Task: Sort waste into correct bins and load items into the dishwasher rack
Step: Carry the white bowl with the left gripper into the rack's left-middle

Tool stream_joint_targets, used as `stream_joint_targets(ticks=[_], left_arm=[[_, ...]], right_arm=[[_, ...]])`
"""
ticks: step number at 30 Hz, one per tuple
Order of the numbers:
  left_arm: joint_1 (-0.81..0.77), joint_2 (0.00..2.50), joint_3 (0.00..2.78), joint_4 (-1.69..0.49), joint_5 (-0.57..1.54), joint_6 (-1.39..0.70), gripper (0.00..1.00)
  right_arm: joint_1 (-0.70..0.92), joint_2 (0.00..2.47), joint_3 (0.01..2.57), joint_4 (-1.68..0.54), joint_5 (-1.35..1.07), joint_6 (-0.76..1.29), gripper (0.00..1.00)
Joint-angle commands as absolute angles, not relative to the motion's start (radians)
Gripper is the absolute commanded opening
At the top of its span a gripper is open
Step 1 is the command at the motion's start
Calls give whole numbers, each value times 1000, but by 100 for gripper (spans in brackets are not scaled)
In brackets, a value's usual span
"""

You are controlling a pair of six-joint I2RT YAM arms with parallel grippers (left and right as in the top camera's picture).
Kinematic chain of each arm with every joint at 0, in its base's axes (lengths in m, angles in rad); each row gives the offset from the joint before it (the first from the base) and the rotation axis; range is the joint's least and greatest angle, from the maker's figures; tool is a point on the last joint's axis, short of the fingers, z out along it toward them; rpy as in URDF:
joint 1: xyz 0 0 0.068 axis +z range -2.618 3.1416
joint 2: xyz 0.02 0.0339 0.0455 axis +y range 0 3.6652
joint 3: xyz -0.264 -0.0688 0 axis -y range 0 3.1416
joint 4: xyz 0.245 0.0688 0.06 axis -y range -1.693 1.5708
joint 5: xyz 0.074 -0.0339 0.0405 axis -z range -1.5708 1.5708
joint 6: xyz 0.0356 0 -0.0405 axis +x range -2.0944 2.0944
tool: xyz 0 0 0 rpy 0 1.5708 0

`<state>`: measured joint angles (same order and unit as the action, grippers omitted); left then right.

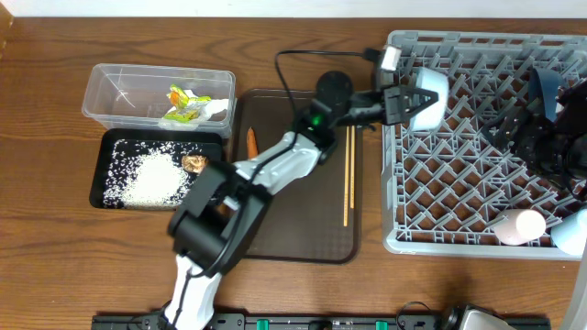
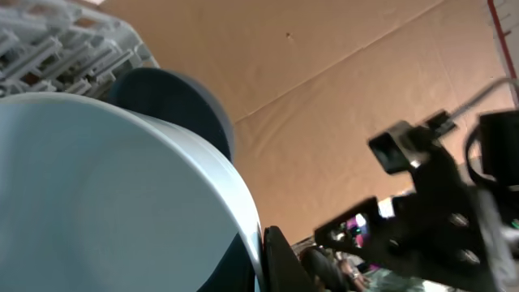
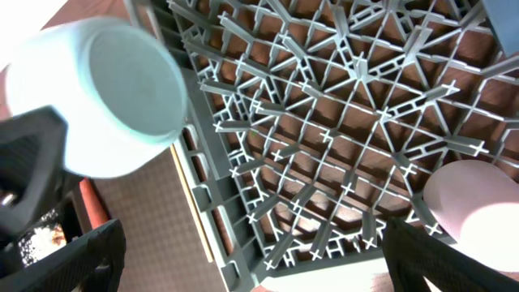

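My left gripper [image 1: 420, 103] is shut on the rim of the white bowl [image 1: 433, 90] and holds it tilted over the far-left part of the grey dishwasher rack [image 1: 459, 240]. The bowl fills the left wrist view [image 2: 105, 195], with one finger [image 2: 281, 261] against its rim. It also shows in the right wrist view [image 3: 105, 97]. The dark blue dish [image 1: 547, 87] stands in the rack's far right. The pink cup [image 1: 518, 225] and blue cup [image 1: 573, 231] lie at its front right. My right gripper [image 3: 259, 268] is open and empty above the rack. The chopsticks [image 1: 348, 174] lie on the brown tray.
The clear tub [image 1: 110, 92] holds the yellow-green wrapper [image 1: 183, 99] and white tissue [image 1: 215, 108]. The black tray [image 1: 103, 179] holds rice [image 1: 151, 179] and the brown lump [image 1: 193, 163]. The carrot [image 1: 251, 142] lies on the brown serving tray [image 1: 303, 229].
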<state>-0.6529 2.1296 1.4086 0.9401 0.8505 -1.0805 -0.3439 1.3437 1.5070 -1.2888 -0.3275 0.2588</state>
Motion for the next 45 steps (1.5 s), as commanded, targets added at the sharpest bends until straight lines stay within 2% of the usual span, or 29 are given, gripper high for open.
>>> stream_joint_targets(ticks=[1, 7, 18, 25, 33, 42, 43, 44, 45], left_arm=[[-666, 2206, 1487, 957, 856, -1167, 6], [-690, 2296, 1522, 1036, 856, -1262, 6], [-667, 2346, 1522, 1050, 881, -1357, 7], [-670, 2346, 1522, 1208, 863, -1439, 6], [-671, 2351, 1522, 1099, 863, -1418, 6], [-666, 2381, 1522, 1097, 873, -1413, 7], [-662, 2381, 1522, 1095, 878, -1416, 8], [-658, 2382, 1521, 1089, 878, -1415, 17], [-654, 2381, 1521, 1079, 878, -1416, 30]], right_arm=[[-350, 1347, 1515, -1295, -318, 246, 94], [-350, 1347, 1515, -1298, -318, 246, 94], [-350, 1347, 1515, -1297, -317, 246, 94], [-350, 1347, 1515, -1290, -318, 246, 94], [-350, 1347, 1515, -1295, -318, 245, 94], [-350, 1347, 1515, -1302, -318, 237, 94], [-350, 1347, 1515, -1303, -318, 229, 94], [-350, 1346, 1515, -1306, -318, 223, 94], [-350, 1347, 1515, -1311, -317, 219, 94]])
